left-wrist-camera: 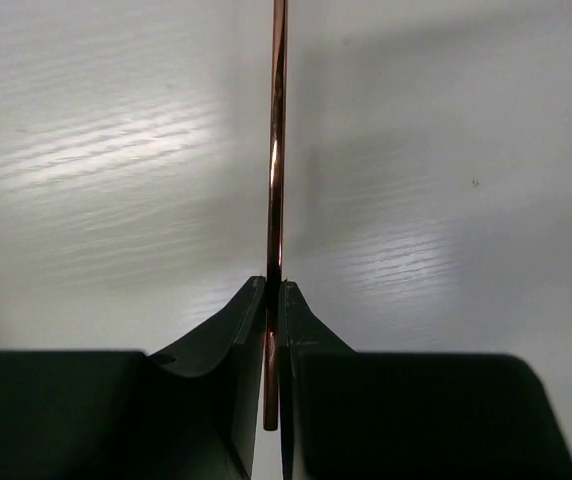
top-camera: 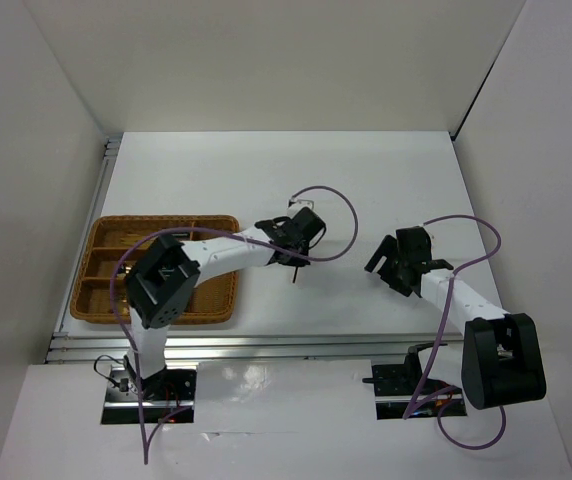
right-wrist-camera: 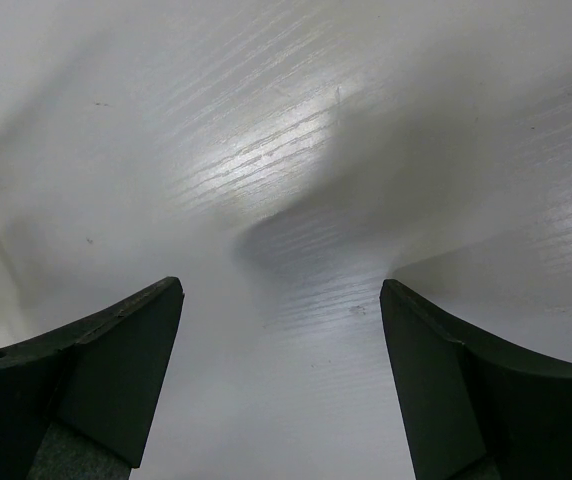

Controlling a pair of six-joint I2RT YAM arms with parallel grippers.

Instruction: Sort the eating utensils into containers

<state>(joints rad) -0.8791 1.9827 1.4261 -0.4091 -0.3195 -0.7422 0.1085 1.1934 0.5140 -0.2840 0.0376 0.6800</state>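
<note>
My left gripper (top-camera: 297,256) is over the middle of the white table, to the right of the tray. In the left wrist view it (left-wrist-camera: 274,290) is shut on a thin brown stick (left-wrist-camera: 276,150), which runs straight out past the fingertips above the table. The stick's end (top-camera: 294,272) shows below the gripper in the top view. My right gripper (top-camera: 385,271) is open and empty over bare table, as the right wrist view (right-wrist-camera: 281,300) shows. The brown wicker tray (top-camera: 146,220) lies at the left; my left arm hides part of it. I cannot make out any forks, spoons or knives.
White walls close in the table at the back and on both sides. A metal rail (top-camera: 266,345) runs along the near edge and another (top-camera: 107,160) along the left edge. Purple cables (top-camera: 341,200) loop above both arms.
</note>
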